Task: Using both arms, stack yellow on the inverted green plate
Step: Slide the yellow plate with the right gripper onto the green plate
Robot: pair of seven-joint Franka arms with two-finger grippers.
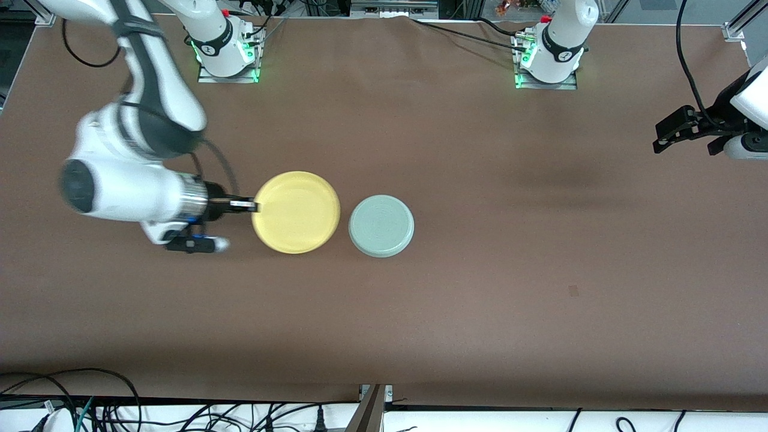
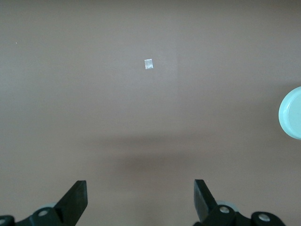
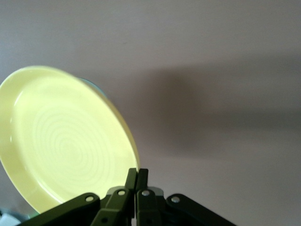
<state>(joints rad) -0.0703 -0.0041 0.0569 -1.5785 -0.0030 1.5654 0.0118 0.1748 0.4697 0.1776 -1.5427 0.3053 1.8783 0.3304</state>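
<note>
Green plate sits mid-table, yellow one is held in the air; from the front they look side by side, w/ a slim gap between them. Right gripper [image 1: 255, 206] is clamped tight on the rim of the yellow plate [image 1: 297, 211], pinching the edge toward the right arm's end of the table; fingers fully closed on that thin lip. Yellow plate looks lifted and tilted, rim up, beside the green plate [image 1: 381, 226]. Green plate rests upside down on the brown table [image 1: 480, 300], concentric rings showing on its base, toward the left arm's end from the yellow one.

Left gripper [image 1: 678, 132] hangs over bare table at the left arm's end, jaws spread wide, holding nothing; that arm waits.

Right wrist view gives what the front view can't: fingers [image 3: 131, 181] meeting on the yellow plate's [image 3: 66, 141] edge, rings inside its bowl. Left wrist view shows open fingertips [image 2: 77, 195] over bare table, a small pale marker [image 2: 148, 64], and a sliver of the green plate [image 2: 291, 113].
</note>
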